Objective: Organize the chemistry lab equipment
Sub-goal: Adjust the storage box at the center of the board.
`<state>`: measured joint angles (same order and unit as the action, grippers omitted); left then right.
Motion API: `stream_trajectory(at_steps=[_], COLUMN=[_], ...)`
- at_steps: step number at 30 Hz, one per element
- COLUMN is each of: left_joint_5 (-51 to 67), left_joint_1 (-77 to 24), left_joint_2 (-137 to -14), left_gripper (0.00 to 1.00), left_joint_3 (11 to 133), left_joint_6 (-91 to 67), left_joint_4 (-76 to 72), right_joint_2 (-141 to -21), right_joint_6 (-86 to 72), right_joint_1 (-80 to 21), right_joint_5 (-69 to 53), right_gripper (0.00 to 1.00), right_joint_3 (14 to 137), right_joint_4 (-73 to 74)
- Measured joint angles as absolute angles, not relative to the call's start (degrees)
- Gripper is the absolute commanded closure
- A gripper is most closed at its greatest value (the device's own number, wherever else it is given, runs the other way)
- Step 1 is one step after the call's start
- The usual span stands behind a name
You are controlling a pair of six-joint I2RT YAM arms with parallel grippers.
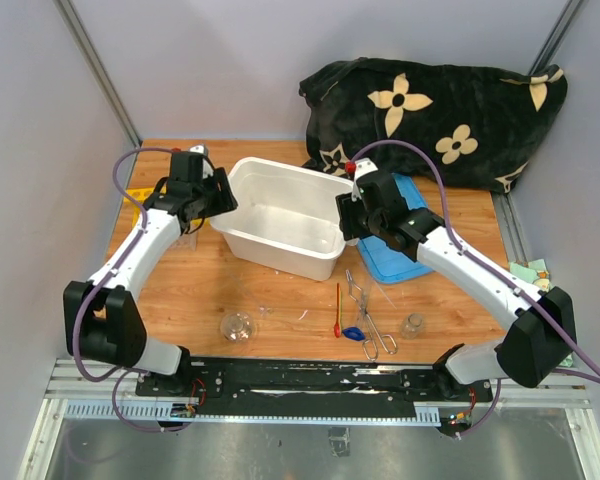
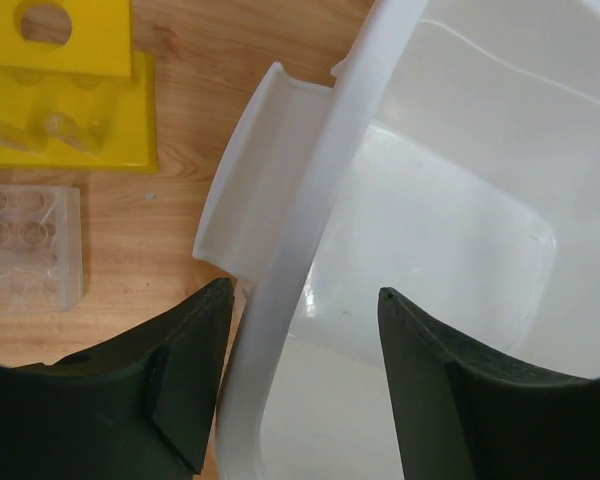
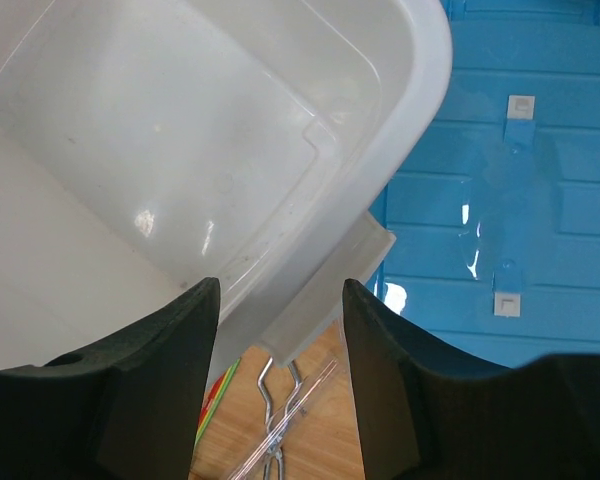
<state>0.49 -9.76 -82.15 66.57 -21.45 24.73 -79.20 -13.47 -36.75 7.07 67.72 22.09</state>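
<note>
The white tub (image 1: 280,165) stands mid-table. My left gripper (image 1: 215,200) straddles its left wall (image 2: 310,230): one finger rests against the outside and the other hangs inside, apart from the wall, so the left gripper (image 2: 307,290) is open. My right gripper (image 1: 348,215) is part open across the tub's right rim and handle lip (image 3: 420,110), with both fingertips of the right gripper (image 3: 280,282) against it. On the wood in front lie a round flask (image 1: 238,326), a small beaker (image 1: 413,325), metal tongs (image 1: 365,315) and a red-handled spatula (image 1: 338,310). The yellow rack (image 2: 65,110) sits left of the tub.
A blue lid (image 1: 400,260) lies beside the tub's right end. The black flowered cloth (image 1: 430,110) is heaped at the back right. A clear holed tray (image 2: 30,245) sits next to the yellow rack. Tongs (image 3: 275,430) and a clear tube (image 3: 300,410) lie just below the right fingers.
</note>
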Motion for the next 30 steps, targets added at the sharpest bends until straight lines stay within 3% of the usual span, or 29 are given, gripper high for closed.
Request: stream_trajectory(at_steps=[8, 15, 30], left_joint_5=[-0.47, -0.8, 0.75], left_joint_1=[-9.76, -9.76, -9.67], left_joint_2=[-77.47, -72.82, -64.05], left_gripper=[0.42, 0.56, 0.57], left_joint_3=[63.42, 60.69, 55.16], left_joint_6=[-23.38, -24.99, -26.83], left_joint_4=[26.59, 26.94, 29.95], right_joint_2=[-79.15, -79.18, -86.0], right_joint_6=[-13.5, -13.52, -13.47], right_joint_1=[-36.75, -36.75, -36.69], right_joint_5=[7.03, 6.52, 5.74], right_gripper=[0.47, 0.47, 0.48], right_joint_3=[66.13, 65.82, 67.77], right_joint_4=[20.73, 19.97, 18.68])
